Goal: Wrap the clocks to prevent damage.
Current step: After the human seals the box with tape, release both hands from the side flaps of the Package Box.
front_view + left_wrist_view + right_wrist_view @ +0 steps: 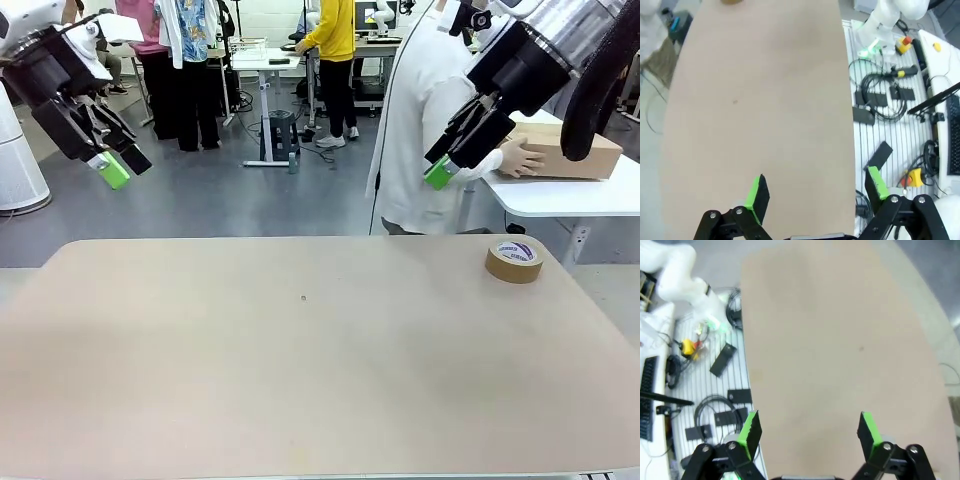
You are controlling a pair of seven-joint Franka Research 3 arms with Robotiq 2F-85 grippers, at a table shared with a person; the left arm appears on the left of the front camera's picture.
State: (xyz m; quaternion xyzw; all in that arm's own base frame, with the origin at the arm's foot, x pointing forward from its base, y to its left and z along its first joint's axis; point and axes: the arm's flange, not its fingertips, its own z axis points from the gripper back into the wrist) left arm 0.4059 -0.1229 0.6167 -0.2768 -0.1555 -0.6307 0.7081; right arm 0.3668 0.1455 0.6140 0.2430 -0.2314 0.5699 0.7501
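My left gripper (118,168) raised at far left, jaws spread and empty, my right gripper (443,168) raised at far right, likewise released, tape roll (515,260) on the tan table (300,360), far right.

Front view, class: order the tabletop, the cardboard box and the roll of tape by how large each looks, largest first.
1. Tabletop, largest by far.
2. Cardboard box, partly hidden and farther off, so its true size is unsure.
3. Roll of tape, smallest.

bright, even overhead light; soft faint shadows on table (300,350); wrist views slightly blurred, edges bowed
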